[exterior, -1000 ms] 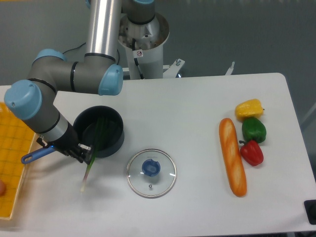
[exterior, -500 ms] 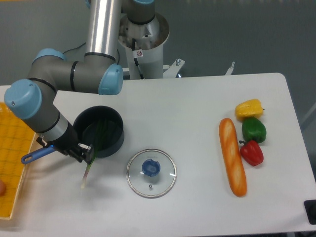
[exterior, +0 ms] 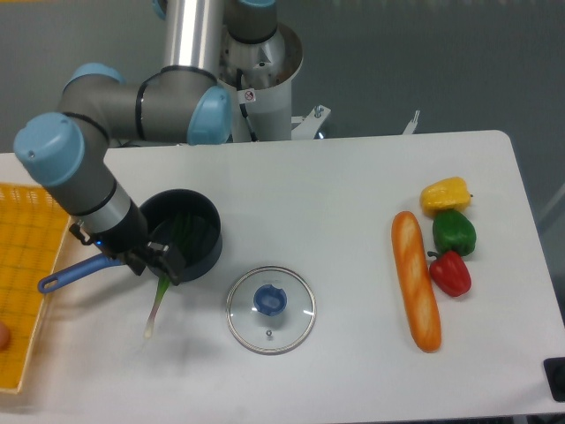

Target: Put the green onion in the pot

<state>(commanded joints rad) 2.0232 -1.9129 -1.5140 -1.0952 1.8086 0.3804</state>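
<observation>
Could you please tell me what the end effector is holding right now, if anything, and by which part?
The end effector sits at the green onion, about mid-stalk beside the pot rim; it is open and does not grip the stalk.

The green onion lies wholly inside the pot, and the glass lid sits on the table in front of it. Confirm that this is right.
Not quite. The green onion is only partly in the pot: its green leaves are inside, but its whitish end hangs over the front rim onto the table. The camera view shows this. The glass lid does sit on the table in front of the pot.
</observation>
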